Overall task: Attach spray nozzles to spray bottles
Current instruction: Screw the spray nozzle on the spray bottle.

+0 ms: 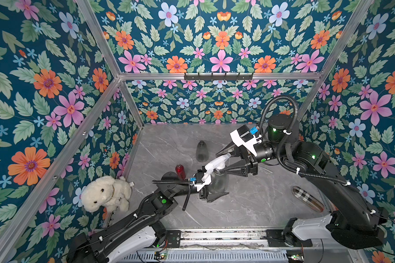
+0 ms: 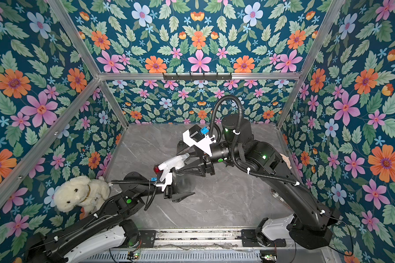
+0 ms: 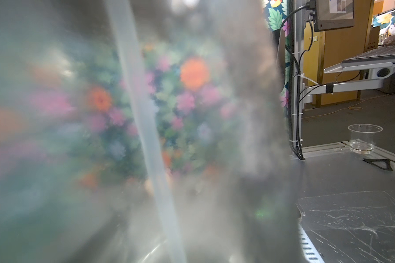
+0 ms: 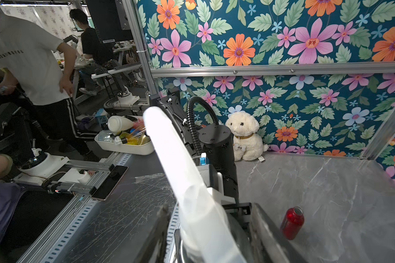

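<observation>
Item 1: a plaid oblong object (image 1: 308, 198) lies flat at the near right of the grey marble table (image 1: 249, 209). I cannot make out what it is.

Item 2: a cream plush dog (image 1: 105, 193) sits in the near left corner against the flowered wall.

Item 3: the left gripper (image 1: 217, 187) is near the table's middle. Its jaws are set either side of the body of a smoky-grey spray bottle (image 1: 220, 178), which stands upright, and I read this as a grip. The bottle's wall fills my left wrist view, with a dip tube (image 3: 151, 136) running down inside.

Item 4: a whitish spray nozzle (image 1: 214, 165) sits on that bottle's neck, its head angled toward the far right.

Item 5: the right gripper (image 1: 221, 162) reaches in from the right. Its fingers (image 4: 163, 225) straddle the nozzle head at a middling spread, and I cannot tell whether the pads press on it.

Item 6: a red spray bottle (image 1: 180, 171) stands upright with an open neck, just beyond the left arm and left of the held bottle.

Item 7: a second grey spray bottle (image 1: 201, 151) stands upright with a bare neck. It is the farthest back and is apart from both grippers.
</observation>
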